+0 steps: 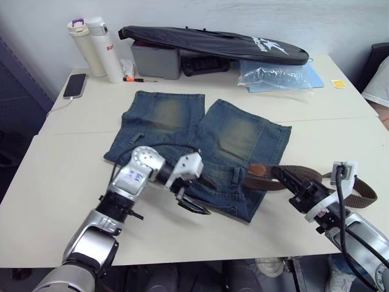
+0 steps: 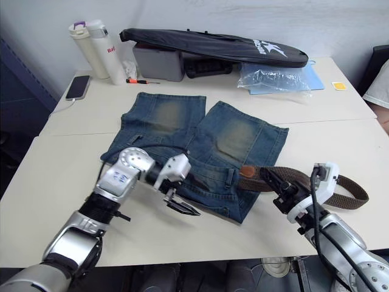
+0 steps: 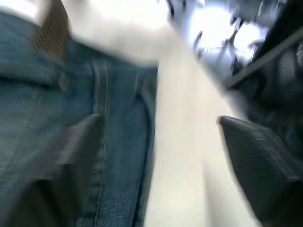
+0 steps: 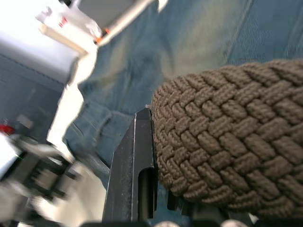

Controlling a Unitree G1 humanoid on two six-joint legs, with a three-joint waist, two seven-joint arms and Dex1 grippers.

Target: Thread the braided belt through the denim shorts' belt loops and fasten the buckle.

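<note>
A: How far along is it?

B: Early, I'd judge. The shorts [image 1: 200, 143] lie flat on the table [image 1: 55, 176], waistband toward the robot, legs pointing away. The belt [image 1: 304, 176] sits at the waistband's right end and runs off to the right across the table, curving round in a loop near the right arm. Its brown leather end [image 1: 258, 169] rests on the denim beside a belt loop [image 1: 238, 174]. I can't tell whether it has passed under any loop yet.

A: So what's left?

B: Most of it, by the look of things: feeding the strap along the waistband and fastening the buckle. I can't make out the buckle clearly.

A: What are the grippers doing?

B: The right gripper [image 1: 296, 187] is pinching the belt; in its wrist view the braided strap presses against one black finger [image 4: 135, 179]. The left gripper [image 1: 193, 204] hovers over the waistband's near edge, left of the belt, its fingers spread with nothing between them, denim under one finger and bare table under the other.

A: And how do the things look?

B: The belt is a dark-brown woven strap, thick and coarse in the weave. The shorts are faded blue, with pale worn patches on both legs and yellowish seams.
</note>
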